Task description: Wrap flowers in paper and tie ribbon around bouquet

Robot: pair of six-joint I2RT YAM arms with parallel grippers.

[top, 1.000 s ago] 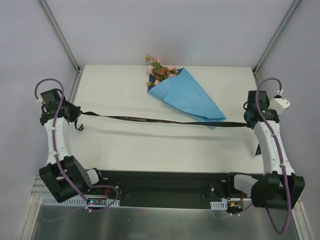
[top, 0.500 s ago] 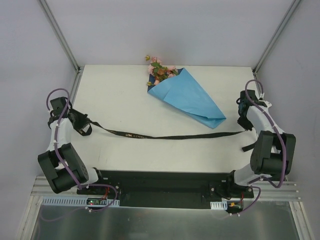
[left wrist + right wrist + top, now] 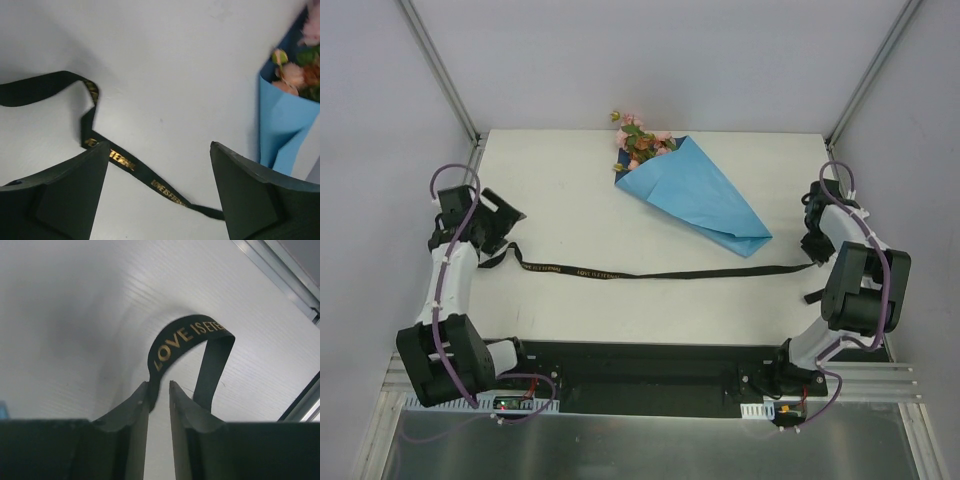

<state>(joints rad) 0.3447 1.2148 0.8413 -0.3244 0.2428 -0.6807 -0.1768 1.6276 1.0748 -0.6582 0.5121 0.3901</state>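
Two arms stand at opposite sides of the white table [image 3: 570,190], left arm at the left edge and right arm at the right edge.

Item 1, bouquet [image 3: 695,195]: lies flat on the far half of the table, nearer the right side. The light blue paper [image 3: 710,205] forms a cone. Its wide mouth faces the far edge and its pointed tip faces the near right. The flowers [image 3: 638,142], pink and orange with green leaves, project from the mouth.

Item 2, ribbon [image 3: 620,272]: black with gold lettering. It lies slack across the table from the left arm to the right arm, on the near side of the bouquet. It passes close beside the cone's tip and is not around the cone.

Item 3, left gripper [image 3: 160,145]: its fingers [image 3: 75,185] are spread wide and hold nothing. The left wrist view shows the ribbon on the table below them, curling in a loose bend at its left end. Neither finger touches it.

Item 4, right gripper [image 3: 159,385]: its fingers [image 3: 190,420] are nearly together, with a narrow slit between them. The ribbon rises from the slit along one finger, arches over in a loop and comes down beside the other finger. Whether the ribbon is pinched cannot be told.
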